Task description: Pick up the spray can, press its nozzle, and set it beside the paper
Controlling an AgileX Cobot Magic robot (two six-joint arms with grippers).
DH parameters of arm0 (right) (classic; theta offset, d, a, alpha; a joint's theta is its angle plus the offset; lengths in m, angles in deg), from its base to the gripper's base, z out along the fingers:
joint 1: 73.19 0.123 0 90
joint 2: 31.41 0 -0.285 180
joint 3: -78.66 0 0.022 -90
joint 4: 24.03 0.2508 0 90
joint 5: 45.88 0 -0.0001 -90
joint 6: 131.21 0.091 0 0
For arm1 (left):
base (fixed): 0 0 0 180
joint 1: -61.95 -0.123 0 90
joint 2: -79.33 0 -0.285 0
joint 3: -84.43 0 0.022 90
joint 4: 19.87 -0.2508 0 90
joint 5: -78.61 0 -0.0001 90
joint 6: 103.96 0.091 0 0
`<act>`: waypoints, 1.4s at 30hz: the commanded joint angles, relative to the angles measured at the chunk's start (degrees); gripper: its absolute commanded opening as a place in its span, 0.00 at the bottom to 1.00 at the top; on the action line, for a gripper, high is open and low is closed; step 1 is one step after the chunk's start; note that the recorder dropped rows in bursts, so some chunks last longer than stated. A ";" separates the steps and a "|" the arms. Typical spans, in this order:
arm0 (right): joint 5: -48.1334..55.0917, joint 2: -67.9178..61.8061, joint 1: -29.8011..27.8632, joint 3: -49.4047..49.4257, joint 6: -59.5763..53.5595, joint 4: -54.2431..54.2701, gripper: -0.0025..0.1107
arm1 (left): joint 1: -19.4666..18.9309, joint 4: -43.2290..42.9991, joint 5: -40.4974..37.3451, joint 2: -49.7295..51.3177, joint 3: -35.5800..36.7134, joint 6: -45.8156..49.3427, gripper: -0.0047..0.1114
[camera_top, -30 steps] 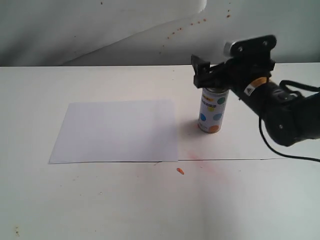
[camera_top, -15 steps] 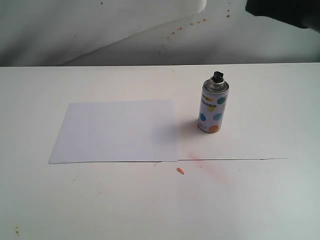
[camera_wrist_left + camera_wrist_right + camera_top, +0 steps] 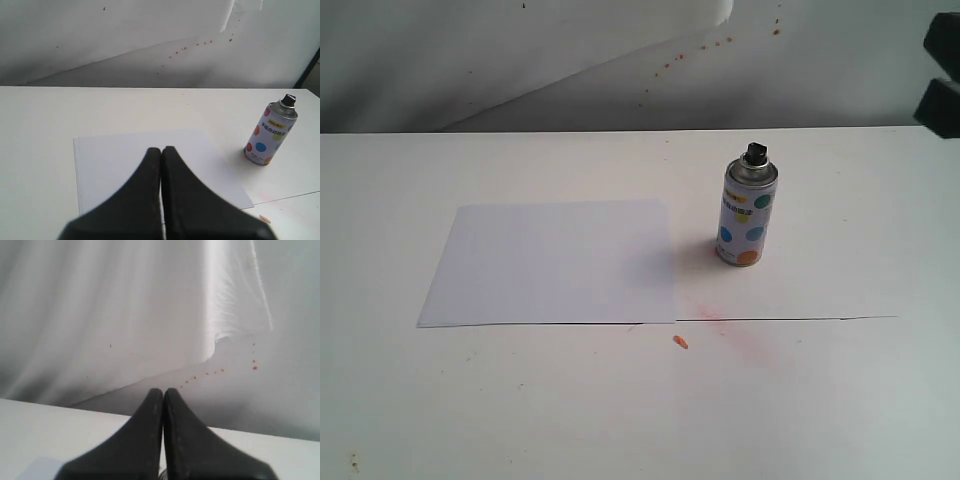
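Observation:
The spray can point(image 3: 748, 212) stands upright on the white table, just right of the paper point(image 3: 555, 262), with its black nozzle point(image 3: 755, 152) on top. Nothing touches it. Only a dark piece of the right arm point(image 3: 944, 78) shows, at the exterior view's right edge, well above and away from the can. My right gripper point(image 3: 163, 391) is shut and empty, facing the backdrop. My left gripper point(image 3: 161, 150) is shut and empty, held up in front of the paper point(image 3: 115, 160), with the spray can point(image 3: 270, 132) and its nozzle point(image 3: 288, 100) off to one side.
A small orange fleck point(image 3: 681, 343) and a faint pink stain point(image 3: 740, 330) lie on the table near a thin dark seam point(image 3: 800, 318). A white backdrop sheet point(image 3: 520, 60) with orange spatter point(image 3: 715, 43) hangs behind the table.
The right gripper, which stood open around the can's top, has lifted away up and to the right and shut. The can stays standing where it was.

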State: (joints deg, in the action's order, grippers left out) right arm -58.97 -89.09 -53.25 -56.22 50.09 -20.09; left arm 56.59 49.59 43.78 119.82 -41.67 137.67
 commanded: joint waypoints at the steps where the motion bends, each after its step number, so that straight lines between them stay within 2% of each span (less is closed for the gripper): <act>1: -3.80 1.64 0.14 0.99 -1.31 0.12 0.02 | 0.31 0.45 0.09 -0.36 0.44 0.13 0.04; 29: -4.23 1.64 0.14 0.99 0.81 3.44 0.02 | 0.31 0.45 0.09 -0.36 0.44 0.13 0.04; 42: -2.55 2.69 -0.11 0.99 -2.53 2.96 0.02 | 0.31 0.45 0.09 -0.36 0.44 0.13 0.04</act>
State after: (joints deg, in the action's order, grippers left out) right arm -62.63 -87.61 -53.25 -55.64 49.69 -16.94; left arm 56.59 49.59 43.78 119.82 -41.67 137.67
